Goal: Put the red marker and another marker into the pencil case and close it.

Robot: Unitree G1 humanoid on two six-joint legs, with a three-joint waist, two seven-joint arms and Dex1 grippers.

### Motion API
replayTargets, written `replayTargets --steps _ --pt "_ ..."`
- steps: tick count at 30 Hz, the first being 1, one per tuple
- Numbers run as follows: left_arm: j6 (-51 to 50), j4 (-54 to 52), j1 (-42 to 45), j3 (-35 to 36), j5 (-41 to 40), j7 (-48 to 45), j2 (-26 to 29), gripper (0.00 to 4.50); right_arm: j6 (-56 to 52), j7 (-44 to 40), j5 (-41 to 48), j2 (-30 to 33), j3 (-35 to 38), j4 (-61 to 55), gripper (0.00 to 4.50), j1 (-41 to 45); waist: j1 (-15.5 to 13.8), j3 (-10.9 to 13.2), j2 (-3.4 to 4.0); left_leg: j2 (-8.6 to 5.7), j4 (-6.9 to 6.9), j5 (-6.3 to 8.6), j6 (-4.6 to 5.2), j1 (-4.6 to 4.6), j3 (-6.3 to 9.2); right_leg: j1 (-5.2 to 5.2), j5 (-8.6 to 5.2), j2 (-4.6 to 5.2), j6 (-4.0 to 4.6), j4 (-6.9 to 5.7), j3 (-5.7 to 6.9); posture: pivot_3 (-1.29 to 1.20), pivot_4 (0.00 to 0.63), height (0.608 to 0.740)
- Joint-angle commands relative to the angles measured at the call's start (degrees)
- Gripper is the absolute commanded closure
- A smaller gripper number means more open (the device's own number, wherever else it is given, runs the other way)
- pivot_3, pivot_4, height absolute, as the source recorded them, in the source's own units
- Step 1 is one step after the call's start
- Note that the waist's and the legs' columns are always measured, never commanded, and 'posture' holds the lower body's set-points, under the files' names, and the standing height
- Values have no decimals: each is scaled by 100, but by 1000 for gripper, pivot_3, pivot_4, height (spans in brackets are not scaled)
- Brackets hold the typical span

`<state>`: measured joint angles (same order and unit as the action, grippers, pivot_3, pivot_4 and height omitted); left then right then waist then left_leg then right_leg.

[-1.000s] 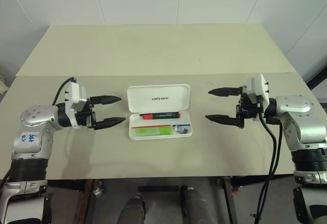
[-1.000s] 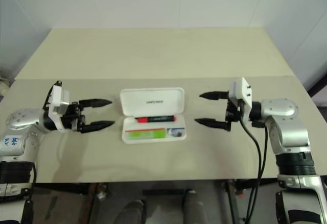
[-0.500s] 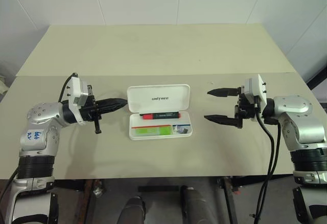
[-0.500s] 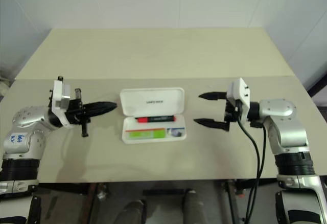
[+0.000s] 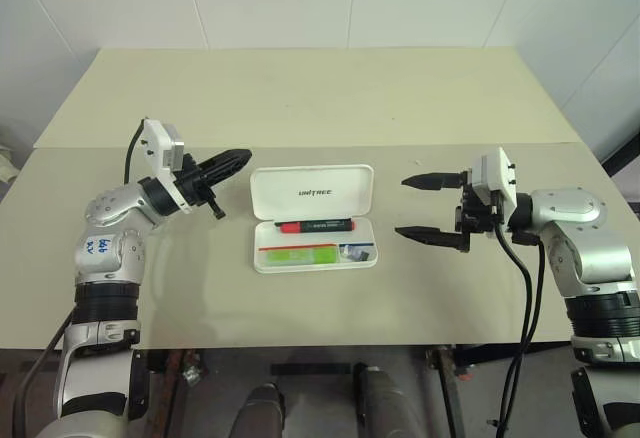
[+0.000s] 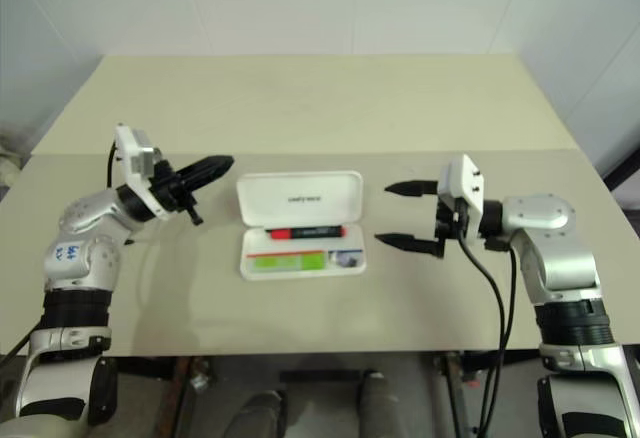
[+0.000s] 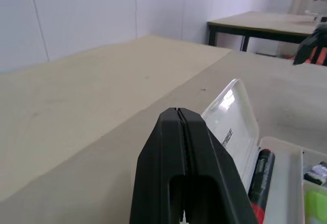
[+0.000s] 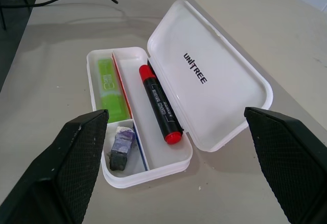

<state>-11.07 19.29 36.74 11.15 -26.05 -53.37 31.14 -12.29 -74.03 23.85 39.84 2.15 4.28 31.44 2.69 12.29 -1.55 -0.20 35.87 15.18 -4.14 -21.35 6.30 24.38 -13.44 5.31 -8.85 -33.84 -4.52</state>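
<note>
With the red marker point(image 5: 314, 226) and green marker point(image 5: 297, 255) in the open pencil case point(image 5: 312, 194) at the surface's point(image 5: 300, 98) centre, our left tool point(image 5: 232, 159), now clenched empty, has advanced toward the lid at 9 o'clock to close it; right tool point(image 5: 422, 207) stays released at 3 o'clock.

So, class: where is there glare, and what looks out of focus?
Left wrist view: a bright glint on the case lid's edge; the left gripper close up and the green marker look soft. Right wrist view: the right gripper's fingers are blurred at the edges, while the red marker is sharp.
</note>
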Motion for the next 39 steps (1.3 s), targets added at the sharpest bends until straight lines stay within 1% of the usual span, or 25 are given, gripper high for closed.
replayTargets --steps 1,7,14,23,28,39 --pt "154 258 253 -47 190 126 -45 4469 59 75 63 -35 6 -324 0 -93 -15 0 0 0 4 0 0 -1 0 -1 1 0 -1 0 0 0 150 740" --pt "352 742 555 -119 421 306 -213 4469 46 156 101 -59 20 -463 0 -262 -56 0 0 -1 9 0 0 -3 -1 -2 3 0 -4 1 -1 0 150 740" --pt "355 1104 720 -249 675 419 -323 4469 92 217 100 -92 31 -468 0 -338 -101 0 0 -2 8 0 0 -3 -1 -2 3 0 -4 2 -1 0 150 740" --pt "303 1317 758 -401 743 223 -437 4469 140 265 108 -98 71 -488 0 -443 -103 0 0 -2 9 0 0 -4 -1 -2 3 0 -5 2 -1 0 150 740" --pt "455 1326 775 -413 706 10 -511 4469 191 293 101 -112 69 -448 0 -448 -102 0 0 -2 9 0 0 -4 -1 -2 4 0 -5 2 -1 0 150 740" --pt "1109 1161 587 -440 763 -642 -309 4469 281 290 74 -164 36 -342 0 -416 -100 0 0 -1 8 0 0 -4 -1 -2 3 0 -5 3 -1 0 150 740"
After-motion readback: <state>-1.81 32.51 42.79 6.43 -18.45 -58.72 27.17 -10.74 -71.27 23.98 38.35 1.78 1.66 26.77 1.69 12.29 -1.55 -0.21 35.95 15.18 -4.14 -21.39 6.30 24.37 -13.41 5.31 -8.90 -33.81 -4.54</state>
